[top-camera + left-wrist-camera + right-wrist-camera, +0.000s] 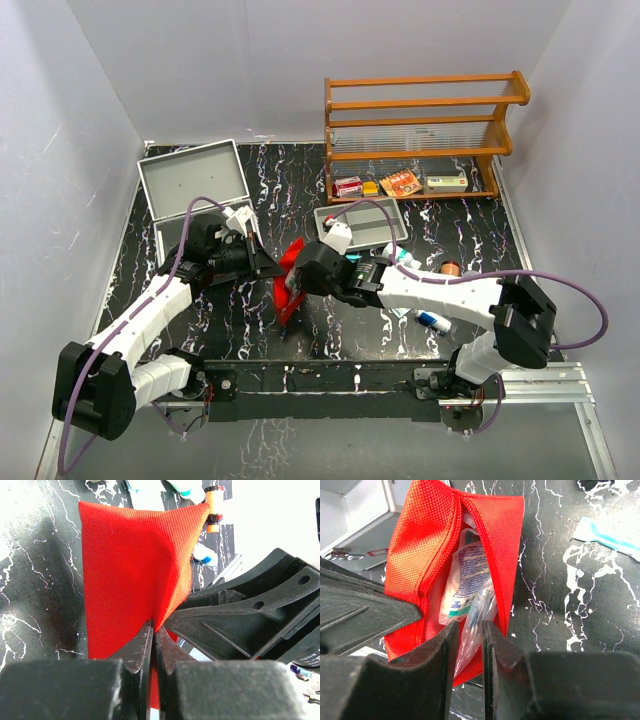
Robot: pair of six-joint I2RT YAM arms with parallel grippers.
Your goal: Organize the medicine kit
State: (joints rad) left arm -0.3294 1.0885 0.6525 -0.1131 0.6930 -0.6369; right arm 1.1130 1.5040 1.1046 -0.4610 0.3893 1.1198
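1. Top view: My two arms meet mid-desk point(230, 322) over the red pouch point(288, 285), which is held up on edge between them. The case point(195, 185) lies at the rear left and looks open. It is just behind the left jaws and much nearer the left arm than the right. A tray point(362, 228) and a rack point(420, 110) stand at the rear right.
2. Left wrist: The left jaws are pressed together on a fold of the pouch point(135, 565). The right arm's black fingers point(240, 617) crowd in from the right.
3. Right wrist: The right jaws are part open around a clear packet point(470, 580) poking from the open zip mouth of the pouch point(410, 545). The packet's long axis runs straight away from the jaws, into the pouch. A corner of the case point(355, 510) shows beyond the pouch, up and to the left. I judge that any carry to the case goes that way, on the left arm's side.
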